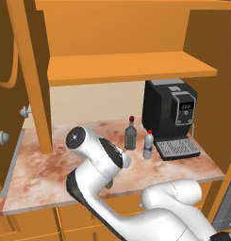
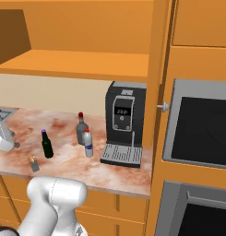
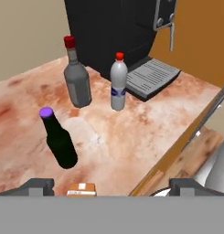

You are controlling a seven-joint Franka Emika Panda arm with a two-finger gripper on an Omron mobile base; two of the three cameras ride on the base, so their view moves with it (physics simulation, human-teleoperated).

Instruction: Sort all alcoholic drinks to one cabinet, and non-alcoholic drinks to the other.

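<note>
Hovering over counter [image 3: 131, 137], pincer [image 3: 112, 186] spread wide, empty; beer bottle [image 3: 60, 139] just ahead (juice carton [image 3: 81, 188] between fingertips).

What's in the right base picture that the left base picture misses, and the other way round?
Right base view's own: the dark beer bottle, the small juice carton and a wall oven. Left base view's own: two round knobs at the counter's left end. Shared: the grey bottle, the white plastic bottle and the coffee machine.

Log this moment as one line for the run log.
end effector: open, empty, above counter | beer bottle, grey bottle, white bottle, juice carton: upright on counter, unsorted
</note>
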